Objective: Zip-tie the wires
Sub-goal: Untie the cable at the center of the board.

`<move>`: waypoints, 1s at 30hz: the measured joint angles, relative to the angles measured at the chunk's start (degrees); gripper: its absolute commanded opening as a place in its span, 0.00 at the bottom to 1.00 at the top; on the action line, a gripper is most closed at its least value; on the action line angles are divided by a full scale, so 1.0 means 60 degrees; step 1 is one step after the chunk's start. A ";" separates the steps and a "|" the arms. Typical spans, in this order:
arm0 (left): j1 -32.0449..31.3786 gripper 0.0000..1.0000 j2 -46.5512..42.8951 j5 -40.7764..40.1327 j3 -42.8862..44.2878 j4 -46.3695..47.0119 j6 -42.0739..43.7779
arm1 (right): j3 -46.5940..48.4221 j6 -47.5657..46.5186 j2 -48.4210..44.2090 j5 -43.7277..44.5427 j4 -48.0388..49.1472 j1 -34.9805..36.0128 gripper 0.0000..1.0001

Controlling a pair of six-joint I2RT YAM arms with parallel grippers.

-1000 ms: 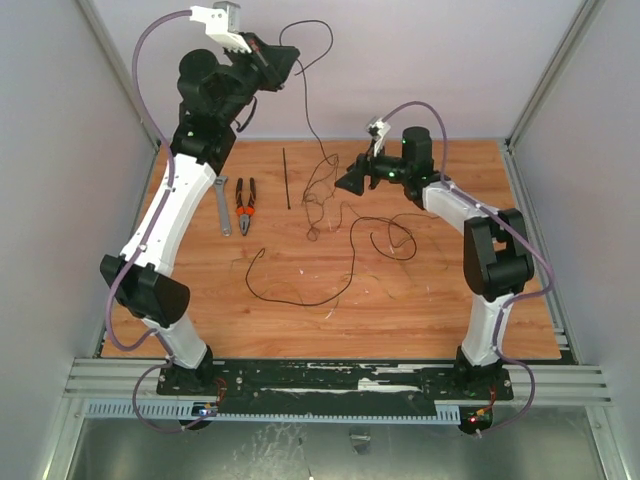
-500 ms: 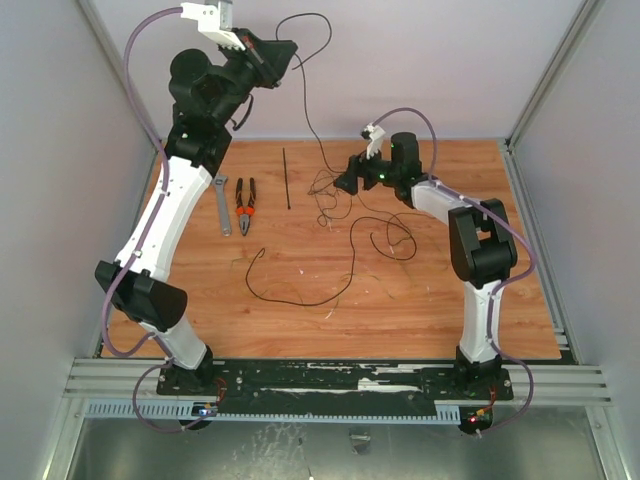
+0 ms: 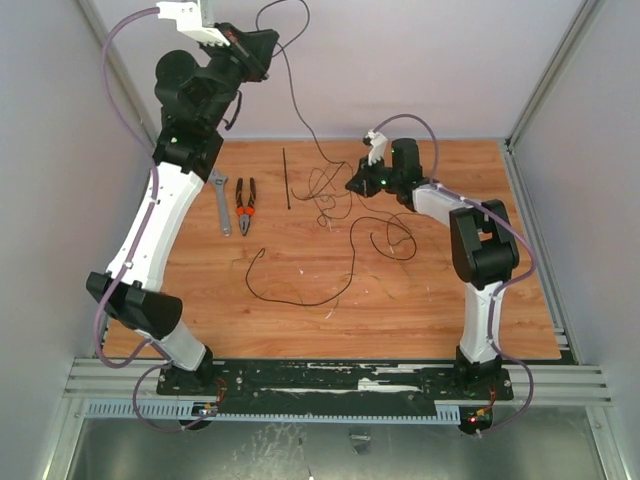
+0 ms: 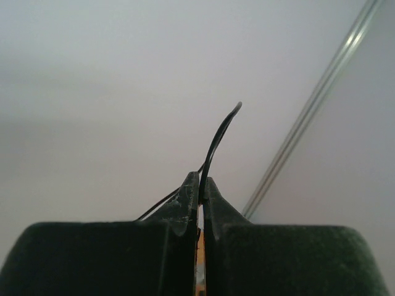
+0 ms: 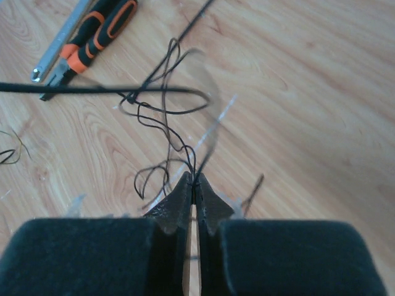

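Left gripper (image 4: pixel 200 182), raised high, and right gripper (image 5: pixel 193 183), low over the wooden table (image 3: pixel 440 300), each pinch a strand of the thin black-and-olive tangled wires (image 3: pixel 320 192) beside the straight black plastic zip tie (image 3: pixel 286 178); you risk knotting them by pulling apart.

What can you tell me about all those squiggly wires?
The wires are very thin, bendy strands, mostly black, tangled in loops and curls on the wooden table. One strand climbs from the tangle to the left gripper, which is high up and shut on it, the end poking past the fingertips. The right gripper, low over the table, pinches other strands. A long loop lies loose nearer the arms' bases.
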 measured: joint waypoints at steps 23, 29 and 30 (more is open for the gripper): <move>0.2375 0.00 -0.2605 -0.4215 -0.1002 -0.0951 0.1694 | 0.0980 -0.0973 -0.2291 0.9985 -0.3632 -0.3679 0.00; 0.2412 0.00 -0.2670 -0.3661 -0.1588 -0.1031 0.1450 | 0.0393 -0.1024 -0.1770 1.0772 -0.4007 -0.4062 0.00; 0.2415 0.00 -0.2728 -0.3453 -0.1869 -0.0987 0.1330 | 0.0350 -0.1027 -0.1694 1.0819 -0.4076 -0.4105 0.00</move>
